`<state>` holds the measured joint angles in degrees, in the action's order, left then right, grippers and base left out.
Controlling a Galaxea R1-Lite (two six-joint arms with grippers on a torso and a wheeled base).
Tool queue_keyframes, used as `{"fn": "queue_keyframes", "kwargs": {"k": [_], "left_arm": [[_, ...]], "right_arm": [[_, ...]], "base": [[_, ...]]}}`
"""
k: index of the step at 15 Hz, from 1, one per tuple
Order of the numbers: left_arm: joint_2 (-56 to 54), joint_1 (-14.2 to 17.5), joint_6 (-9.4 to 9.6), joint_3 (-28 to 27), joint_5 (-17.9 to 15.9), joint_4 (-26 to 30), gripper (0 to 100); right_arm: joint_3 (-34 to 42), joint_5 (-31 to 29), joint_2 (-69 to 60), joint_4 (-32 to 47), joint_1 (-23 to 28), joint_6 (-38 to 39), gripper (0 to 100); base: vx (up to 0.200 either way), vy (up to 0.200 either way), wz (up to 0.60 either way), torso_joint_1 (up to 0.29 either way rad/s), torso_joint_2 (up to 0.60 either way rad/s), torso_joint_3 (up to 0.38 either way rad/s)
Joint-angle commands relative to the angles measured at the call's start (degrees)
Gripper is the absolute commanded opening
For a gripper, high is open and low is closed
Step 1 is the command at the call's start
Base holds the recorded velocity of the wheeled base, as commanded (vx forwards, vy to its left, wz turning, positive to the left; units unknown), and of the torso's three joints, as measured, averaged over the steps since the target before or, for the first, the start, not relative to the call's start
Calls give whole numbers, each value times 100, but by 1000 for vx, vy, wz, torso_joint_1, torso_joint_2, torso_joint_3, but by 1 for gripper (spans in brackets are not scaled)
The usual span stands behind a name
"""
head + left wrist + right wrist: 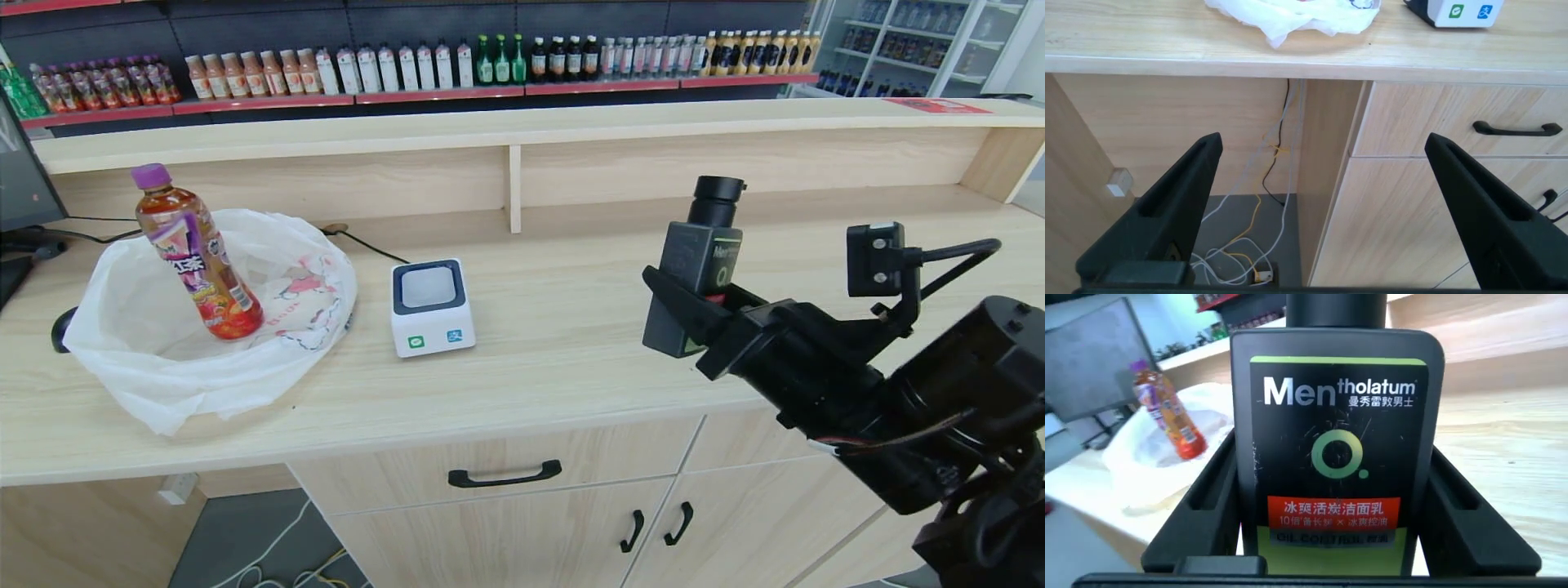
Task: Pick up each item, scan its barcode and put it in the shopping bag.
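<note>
Clamped in right tool, black bottle — upright above surface. Left tool spread wide. Tea bottle leaning in bag — scanner beside.

The right arm is matte black throughout, built up from bulky, rounded housings. A small boxy black camera module sits on a bracket at its wrist, and a black cable arches away from it. A thin reddish wire runs along the forearm's near side, beside a small white patch. The right gripper has flat, wedge-shaped black fingers. The left gripper has two tapered black fingers, each with a stepped ridge.
</note>
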<state>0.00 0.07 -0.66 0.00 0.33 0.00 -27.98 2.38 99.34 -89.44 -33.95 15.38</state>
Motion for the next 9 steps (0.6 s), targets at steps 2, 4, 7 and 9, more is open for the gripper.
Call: {"fn": "queue_keyframes", "kwargs": {"k": [2,4,7,9], "left_arm": [[0,1,-4,0,2,0,100],[0,1,-4,0,2,0,100],[0,1,-4,0,2,0,100],[0,1,-4,0,2,0,100]], "right_arm": [[266,246,-99,-56,-15,422,0],[328,254,-266,-56,-147,1125,0],[319,263,-310,-56,-156,1907,0],[319,263,-319,-56,-164,2065,0]], "base": [[0,0,0,0,0,0],[0,0,0,0,0,0],[0,0,0,0,0,0],[0,0,0,0,0,0]]}}
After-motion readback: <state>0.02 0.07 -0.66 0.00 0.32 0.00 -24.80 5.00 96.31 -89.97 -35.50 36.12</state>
